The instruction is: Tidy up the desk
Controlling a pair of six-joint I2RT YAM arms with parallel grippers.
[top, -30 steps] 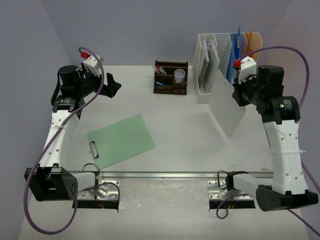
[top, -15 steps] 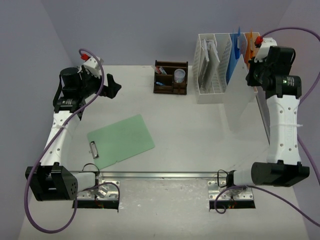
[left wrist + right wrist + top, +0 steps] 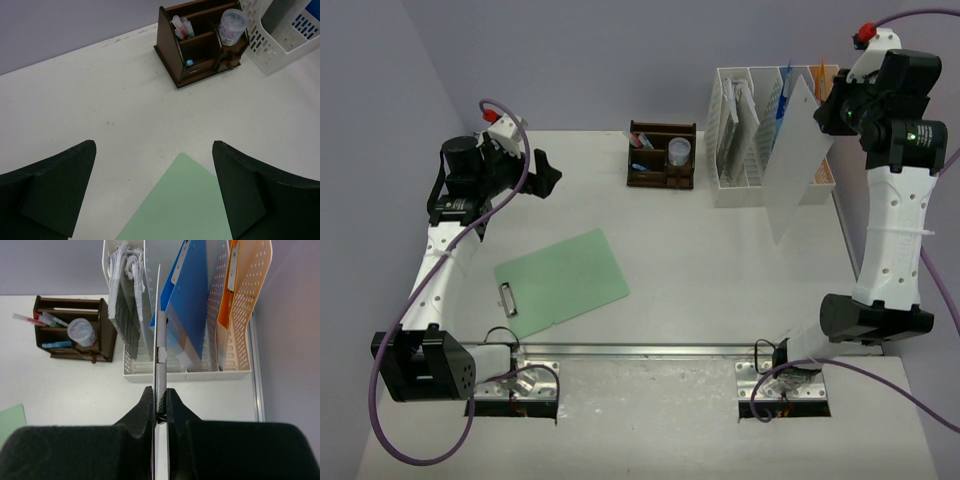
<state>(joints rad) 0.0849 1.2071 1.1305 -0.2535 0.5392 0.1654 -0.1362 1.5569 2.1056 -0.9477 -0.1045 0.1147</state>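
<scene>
The white desk (image 3: 720, 260) carries a green clipboard (image 3: 562, 280) lying flat at front left; it also shows in the left wrist view (image 3: 185, 205). My left gripper (image 3: 545, 170) is open and empty, hovering at the far left, its jaws wide apart (image 3: 153, 145) above the green clipboard's corner. My right gripper (image 3: 832, 100) is shut on a white clipboard (image 3: 798, 160) and holds it upright, edge-on (image 3: 160, 340), in the air in front of the white file rack (image 3: 740, 190). The jaws (image 3: 160, 392) pinch the board's clip end.
The file rack (image 3: 185, 376) holds papers (image 3: 125, 285), a blue clipboard (image 3: 187, 305) and an orange one (image 3: 245, 285). A dark brown pen organizer (image 3: 662, 157) with pens and a cup stands left of it. A metal rail (image 3: 650, 348) runs along the near edge.
My right arm has lifted the white clipboard farther up and back toward the file rack. The left arm has barely moved.
</scene>
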